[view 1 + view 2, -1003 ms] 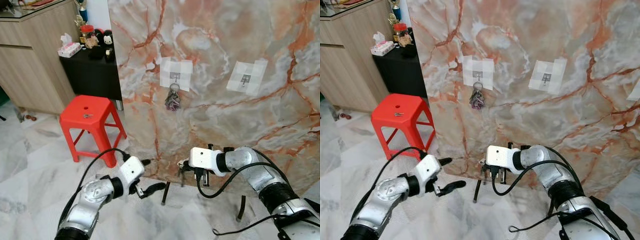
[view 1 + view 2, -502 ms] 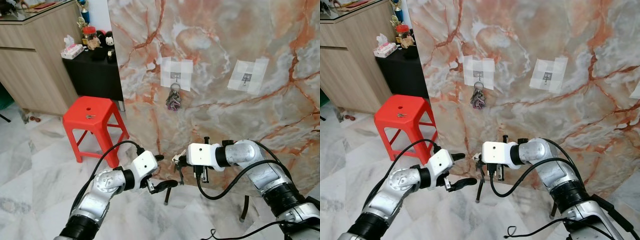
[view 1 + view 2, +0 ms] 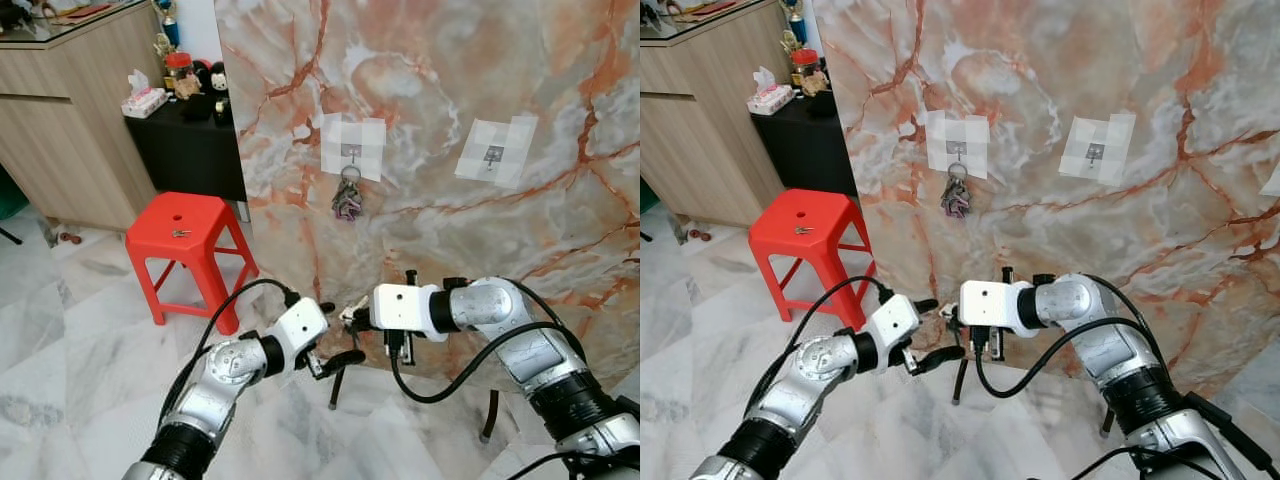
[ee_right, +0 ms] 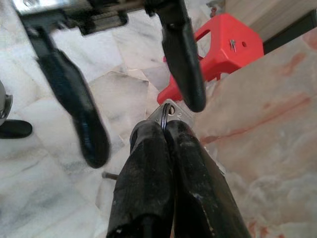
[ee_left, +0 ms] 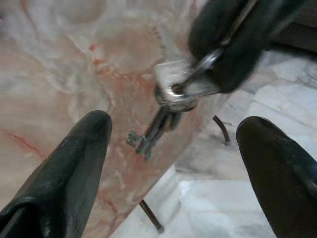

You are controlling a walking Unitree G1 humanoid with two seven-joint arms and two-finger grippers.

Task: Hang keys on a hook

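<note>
Since half a second ago the left gripper (image 3: pixel 338 335) has come up and rightward, so its spread fingers now sit just short of the right gripper (image 3: pixel 353 312), which has barely shifted. Farthest left stands a wooden cabinet (image 3: pixel 60 110), then a black side table (image 3: pixel 190 140) carrying a tissue box (image 3: pixel 138 100) and small figures, and below them a red stool (image 3: pixel 185 240) on the pale marble floor (image 3: pixel 70 350). The left gripper's two fingers (image 5: pixel 64 168) are released and wide apart, with nothing between them; in the left wrist view the keys (image 5: pixel 171 94) hang ahead of the gap, a metal ring at the top and a key dangling under it, touching neither finger. The right gripper's fingers (image 4: pixel 163 178) are clenched together on the keys' ring, which pokes out just past their tips, and the left gripper's fingers straddle that spot on either side. Behind both arms stands a marble panel (image 3: pixel 480 250) on thin dark legs, bearing two taped white patches, each with a small hook: the left hook (image 3: pixel 350 152) already has another bunch of keys (image 3: pixel 346 198) hanging from it, and the right hook (image 3: pixel 493 155) is bare.
</note>
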